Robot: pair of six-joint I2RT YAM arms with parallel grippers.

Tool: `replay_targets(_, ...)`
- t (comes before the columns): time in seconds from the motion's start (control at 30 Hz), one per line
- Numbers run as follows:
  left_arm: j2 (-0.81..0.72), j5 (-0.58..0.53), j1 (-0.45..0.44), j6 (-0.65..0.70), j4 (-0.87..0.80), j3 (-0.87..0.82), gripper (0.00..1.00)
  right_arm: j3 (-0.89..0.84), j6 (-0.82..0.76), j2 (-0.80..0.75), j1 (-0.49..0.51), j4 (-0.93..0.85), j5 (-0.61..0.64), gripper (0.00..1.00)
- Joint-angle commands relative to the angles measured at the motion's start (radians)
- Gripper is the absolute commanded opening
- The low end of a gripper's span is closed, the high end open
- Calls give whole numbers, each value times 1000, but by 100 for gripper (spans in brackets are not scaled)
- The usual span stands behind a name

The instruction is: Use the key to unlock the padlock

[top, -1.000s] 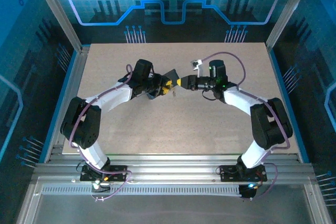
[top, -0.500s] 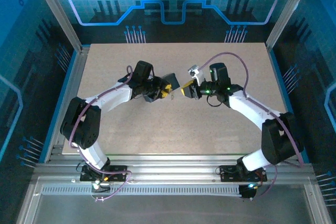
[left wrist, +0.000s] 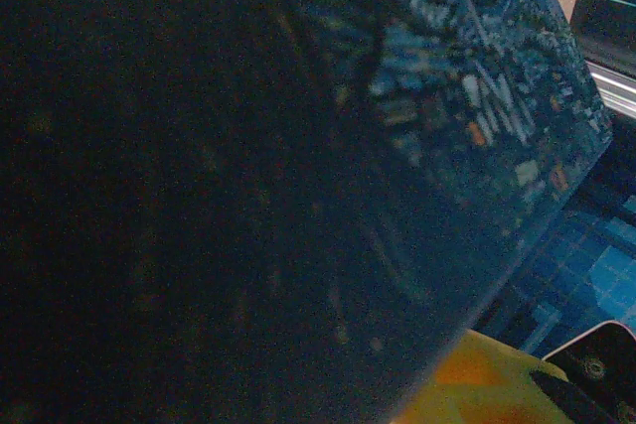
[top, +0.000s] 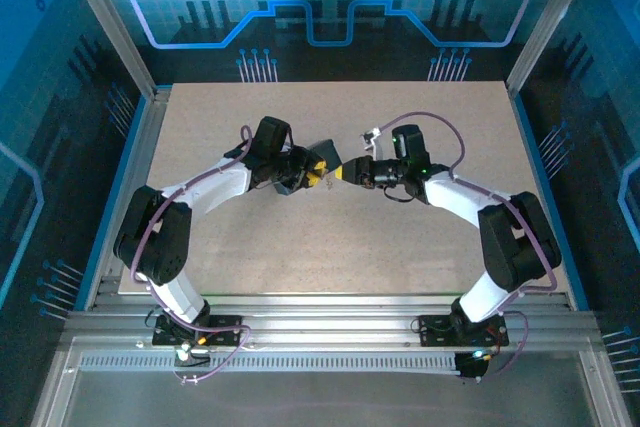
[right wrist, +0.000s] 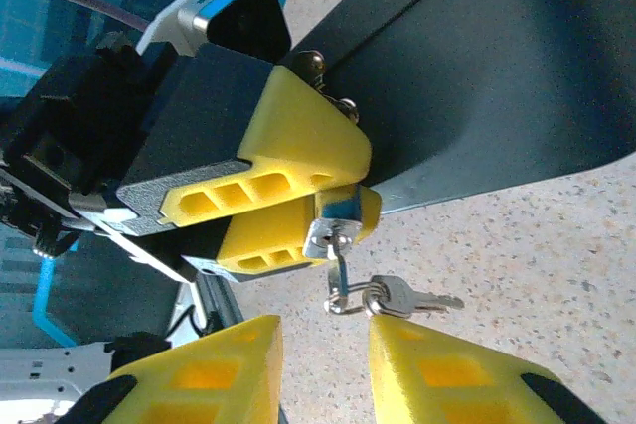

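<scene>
The small silvery padlock [right wrist: 333, 228] sits clamped between the yellow fingers of my left gripper [right wrist: 356, 184], right beside the dark blue box [right wrist: 497, 76]. One key [right wrist: 341, 263] is stuck in its keyhole and hangs down. A ring and a second key [right wrist: 412, 297] dangle from it. My right gripper [right wrist: 323, 345] is just below, jaws open, with the ring hanging over the gap and nothing between the fingers. From above, the left gripper [top: 318, 169] and right gripper [top: 342, 173] meet tip to tip at mid-table. The box [left wrist: 298, 166] looms close in the left wrist view.
The speckled beige table [top: 350, 237] stretches bare in front of both grippers. An aluminium frame [top: 130, 57] and blue panels enclose it at the back and sides. A cable [top: 440, 119] loops over the right arm.
The right gripper drew back and tilted half a second ago, then came back towards the padlock, lower than before. The left arm and the box shifted slightly towards the front.
</scene>
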Motion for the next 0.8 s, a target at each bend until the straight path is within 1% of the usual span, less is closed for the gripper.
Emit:
replay_targets(0.0, -37, 14, -3, -17, 40, -14, 0, 18, 71, 34, 20, 46, -18, 28)
replay_targets(0.23, -36, 13, -2, -20, 43, -14, 0, 29, 78, 70, 40, 80, -25, 24)
replay_targets(0.47, -35, 13, -3, -20, 45, -13, 0, 31, 97, 84, 49, 98, -28, 16)
replay_targets(0.5, -35, 13, -3, -20, 44, -13, 0, 28, 101, 86, 49, 130, -30, 15)
replay_targets(0.6, -35, 12, -2, -20, 45, -15, 0, 28, 108, 87, 53, 142, -32, 11)
replay_targets(0.77, -40, 12, -4, -21, 41, -15, 0, 36, 90, 87, 64, 141, -21, 6)
